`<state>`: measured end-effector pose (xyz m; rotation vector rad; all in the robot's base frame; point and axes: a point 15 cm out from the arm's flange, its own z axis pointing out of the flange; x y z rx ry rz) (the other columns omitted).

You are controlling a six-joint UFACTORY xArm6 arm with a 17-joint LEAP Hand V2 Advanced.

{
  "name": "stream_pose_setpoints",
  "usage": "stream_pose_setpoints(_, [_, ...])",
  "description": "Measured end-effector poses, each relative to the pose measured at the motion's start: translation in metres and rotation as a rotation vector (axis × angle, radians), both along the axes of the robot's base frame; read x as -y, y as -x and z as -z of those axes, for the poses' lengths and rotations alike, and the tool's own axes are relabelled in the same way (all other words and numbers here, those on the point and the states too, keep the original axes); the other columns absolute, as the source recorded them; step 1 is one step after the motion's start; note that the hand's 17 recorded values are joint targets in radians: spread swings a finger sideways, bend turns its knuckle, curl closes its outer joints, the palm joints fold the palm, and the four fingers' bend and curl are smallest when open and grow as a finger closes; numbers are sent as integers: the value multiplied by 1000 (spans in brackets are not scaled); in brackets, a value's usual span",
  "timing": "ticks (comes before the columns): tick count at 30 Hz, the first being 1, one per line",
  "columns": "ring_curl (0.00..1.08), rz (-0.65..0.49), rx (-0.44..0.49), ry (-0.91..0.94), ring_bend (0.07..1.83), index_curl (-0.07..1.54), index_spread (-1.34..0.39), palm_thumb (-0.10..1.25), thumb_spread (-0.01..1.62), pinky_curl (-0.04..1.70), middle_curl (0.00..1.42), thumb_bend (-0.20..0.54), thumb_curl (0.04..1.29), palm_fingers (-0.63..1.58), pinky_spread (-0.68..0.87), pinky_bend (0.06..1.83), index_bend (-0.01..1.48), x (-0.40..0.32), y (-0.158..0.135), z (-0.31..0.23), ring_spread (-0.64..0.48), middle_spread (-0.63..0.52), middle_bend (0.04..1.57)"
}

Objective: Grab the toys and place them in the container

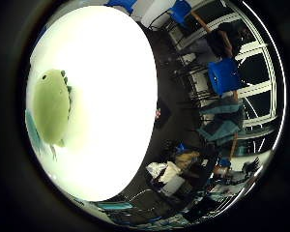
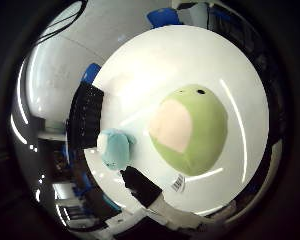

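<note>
A large green plush toy [image 2: 190, 132] with a pale pink belly and a tag lies on the white round table [image 2: 155, 60]. A small teal plush toy [image 2: 114, 148] rests beside it, next to a black mesh container [image 2: 85, 120] near the table's edge. One black-tipped finger of my right hand [image 2: 149, 192] reaches out straight over the table, its tip close to the teal toy and apart from both toys. The hand holds nothing. The green toy [image 1: 50, 106] also shows in the little finger side view, with the teal toy [image 1: 33, 130] just beyond it.
Blue chairs [image 1: 224, 76] stand on the dark floor beyond the table's edge. Bags and loose items [image 1: 171, 174] lie on the floor nearby. A window wall [image 1: 261, 87] is behind the chairs.
</note>
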<state>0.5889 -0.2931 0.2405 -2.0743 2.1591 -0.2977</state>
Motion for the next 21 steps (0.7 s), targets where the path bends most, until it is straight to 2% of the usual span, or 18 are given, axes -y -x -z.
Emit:
stream_pose_setpoints(8, [267, -44, -93, -49, 341, 266, -344, 303, 1037, 316, 308, -26, 270, 104, 431, 468, 147, -31, 1, 42, 204, 34, 191])
stream_pose_setpoints(11, [273, -55, -115, -58, 402, 253, -310, 303, 1037, 317, 316, -26, 268, 201, 463, 514, 140, -39, 3, 47, 203, 29, 213])
stream_pose_setpoints(13, [289, -64, -127, -62, 494, 244, -290, 307, 1034, 311, 339, -25, 270, 338, 478, 533, 144, -42, 5, 48, 167, -14, 284])
stream_pose_setpoints(21, [289, -89, -207, -84, 630, 279, -294, 336, 1016, 282, 360, -20, 285, 485, 474, 566, 175, -52, 21, 59, 53, -98, 347])
